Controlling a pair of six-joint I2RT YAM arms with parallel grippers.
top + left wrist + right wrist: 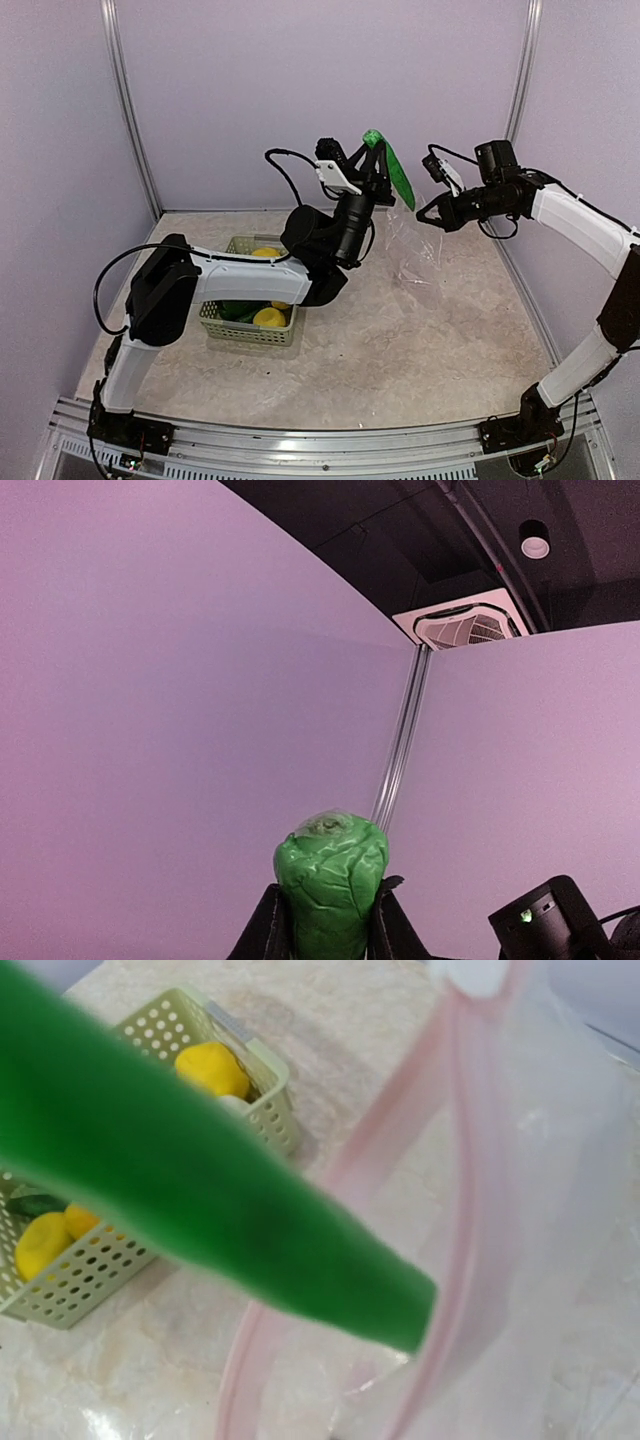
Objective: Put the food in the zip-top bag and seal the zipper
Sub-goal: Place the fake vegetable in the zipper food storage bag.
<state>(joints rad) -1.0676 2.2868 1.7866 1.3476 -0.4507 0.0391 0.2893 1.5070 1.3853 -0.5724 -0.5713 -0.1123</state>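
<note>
**A:** What's on the left?
**B:** A pale green basket (250, 335) on the table (400, 360), with yellow lemons (268, 317) inside.
**A:** And the left gripper (378, 155)?
**B:** It's raised high, its jaws narrowed onto a long green vegetable (403, 185) that tilts down toward the bag.
**A:** The right side?
**B:** The right gripper (422, 215) is pinched fully closed on the mouth edge of the clear zip-top bag (415, 250), which hangs below it. The pinkish zipper (480, 1160) bands stand apart, and the vegetable's tip is near them.
</note>
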